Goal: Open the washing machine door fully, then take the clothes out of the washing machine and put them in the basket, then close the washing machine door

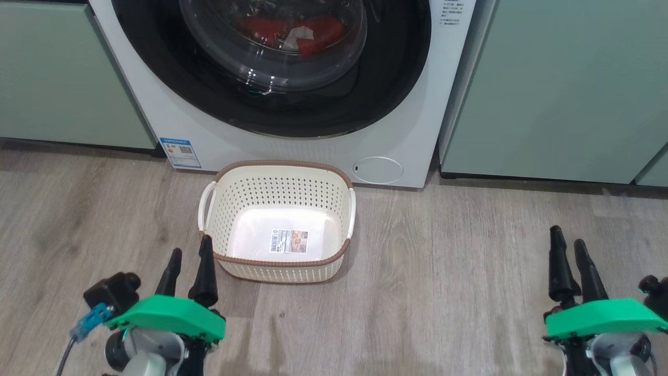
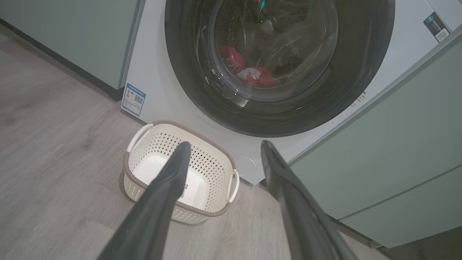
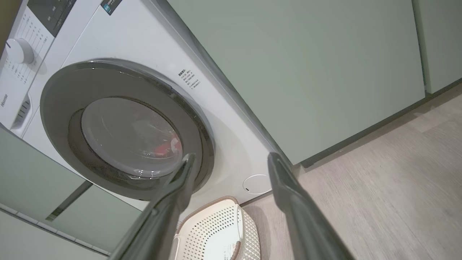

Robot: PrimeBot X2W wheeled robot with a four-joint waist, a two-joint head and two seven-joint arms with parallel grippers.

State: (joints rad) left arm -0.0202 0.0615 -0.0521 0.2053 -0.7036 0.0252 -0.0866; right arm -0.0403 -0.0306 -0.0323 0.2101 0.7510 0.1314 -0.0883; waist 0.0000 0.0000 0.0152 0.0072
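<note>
Currently the door (image 1: 396,78) sits shut, flush on the washer (image 1: 334,151): wide glossy black ring around a bulging clear glass bowl. Clothes (image 1: 323,31) lie inside the drum, seen through the glass: red fabric with a white patch.

Basket (image 1: 282,193) stands on the floor (image 1: 443,287) just in front of the washer, below the door. It is cream perforated plastic, a rounded rectangle with a brown rim and white side handles. A label (image 1: 288,241) sits on its smooth inner bottom, print too small to read.

Washer front is smooth white. Blue sticker (image 1: 180,152) with a QR code at lower left, round flap (image 1: 378,169) at lower right. Text block at upper right unreadable. Right wrist view shows a white dial (image 3: 18,50).

Floor is grey wood-grain plank. Matte pale green cabinets (image 1: 563,89) flank the washer.

Left tool (image 1: 191,244): jaws apart, gripping nothing, long dark tapered fingers near the basket's near-left corner. Right tool (image 1: 568,235): jaws apart, gripping nothing, well right of the basket, open floor between.
</note>
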